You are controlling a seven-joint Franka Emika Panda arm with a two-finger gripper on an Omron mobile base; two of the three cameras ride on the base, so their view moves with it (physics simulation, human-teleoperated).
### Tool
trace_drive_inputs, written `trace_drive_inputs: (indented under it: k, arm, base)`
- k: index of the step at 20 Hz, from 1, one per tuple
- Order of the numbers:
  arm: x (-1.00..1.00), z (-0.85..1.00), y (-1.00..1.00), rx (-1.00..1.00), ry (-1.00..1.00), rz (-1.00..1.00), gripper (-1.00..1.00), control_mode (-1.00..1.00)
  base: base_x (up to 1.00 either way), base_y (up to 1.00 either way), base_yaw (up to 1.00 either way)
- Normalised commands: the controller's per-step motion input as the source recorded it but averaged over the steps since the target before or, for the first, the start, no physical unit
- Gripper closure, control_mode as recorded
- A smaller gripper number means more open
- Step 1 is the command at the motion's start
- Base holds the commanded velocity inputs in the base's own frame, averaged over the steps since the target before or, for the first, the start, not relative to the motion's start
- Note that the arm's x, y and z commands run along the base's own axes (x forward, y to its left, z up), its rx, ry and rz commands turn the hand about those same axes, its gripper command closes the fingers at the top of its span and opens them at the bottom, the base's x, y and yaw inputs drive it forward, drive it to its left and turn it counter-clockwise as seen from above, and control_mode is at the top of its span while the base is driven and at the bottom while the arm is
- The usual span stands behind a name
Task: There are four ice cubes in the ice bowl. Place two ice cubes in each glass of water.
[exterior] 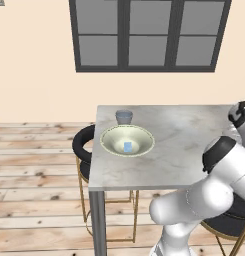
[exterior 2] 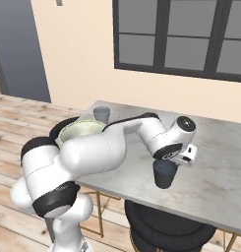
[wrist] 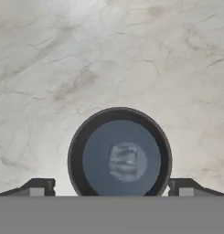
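In the hand view I look straight down into one glass of water [wrist: 120, 157], with pale whitish ice [wrist: 124, 161] lying in its middle. My gripper [wrist: 112, 189] hangs right above it, open, its fingertips [wrist: 38, 187] wide apart on either side of the rim and holding nothing. From the right base view this glass [exterior 2: 165, 173] stands near the table's front edge, under my hand. The other glass [exterior: 124, 117] stands just behind the ice bowl [exterior: 110, 136] at the table's left end. One pale blue ice cube [exterior: 127, 146] lies in the bowl.
The marble table [exterior: 179, 145] has a black stool [exterior: 83, 145] at its left end and another stool [exterior 2: 161, 226] below its front edge. My arm [exterior 2: 117, 142] hides the bowl's near side in the right base view. A dark window is in the wall behind.
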Motion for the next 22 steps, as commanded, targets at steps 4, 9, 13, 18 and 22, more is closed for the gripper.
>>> trace_drive_inputs:
  k: [4, 9, 13, 18, 22]
  arm:
    - [-0.47, 0.24, 0.56, 0.00, -0.38, 0.11, -1.00, -1.00]
    - [-0.37, 0.30, 0.77, -0.01, -0.14, 0.11, -1.00, -1.00]
    - [-0.38, 0.42, 0.88, -0.09, 0.00, 0.07, -1.00, -1.00]
    - [-0.32, 0.44, 0.93, -0.13, 0.00, 0.05, -1.00, -1.00]
    - [-0.14, 0.29, 0.95, -0.10, -0.01, 0.08, -1.00, -1.00]
  base:
    - [0.00, 0.00, 0.00]
    - [0.00, 0.00, 0.00]
    - [0.00, 0.00, 0.00]
    - [0.00, 0.00, 0.00]
    - [0.00, 0.00, 0.00]
